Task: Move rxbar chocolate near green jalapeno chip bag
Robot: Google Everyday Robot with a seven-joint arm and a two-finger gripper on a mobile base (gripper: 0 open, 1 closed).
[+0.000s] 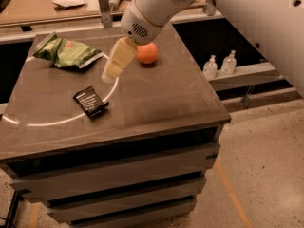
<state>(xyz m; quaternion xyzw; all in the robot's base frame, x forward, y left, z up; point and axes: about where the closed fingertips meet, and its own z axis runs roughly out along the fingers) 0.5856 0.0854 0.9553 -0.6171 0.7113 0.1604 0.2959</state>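
Note:
The rxbar chocolate [90,101], a small flat black wrapper with white print, lies on the dark table top [156,99], left of centre. The green jalapeno chip bag [65,52] lies crinkled at the table's back left. My gripper [112,73] hangs from the white arm above the table, pale fingers pointing down-left. It is up and to the right of the bar, and right of the chip bag, touching neither.
A round orange fruit [147,52] sits at the back of the table, just right of the gripper. Two small clear bottles [220,65] stand on a low shelf to the right. A cluttered bench [57,1] runs behind.

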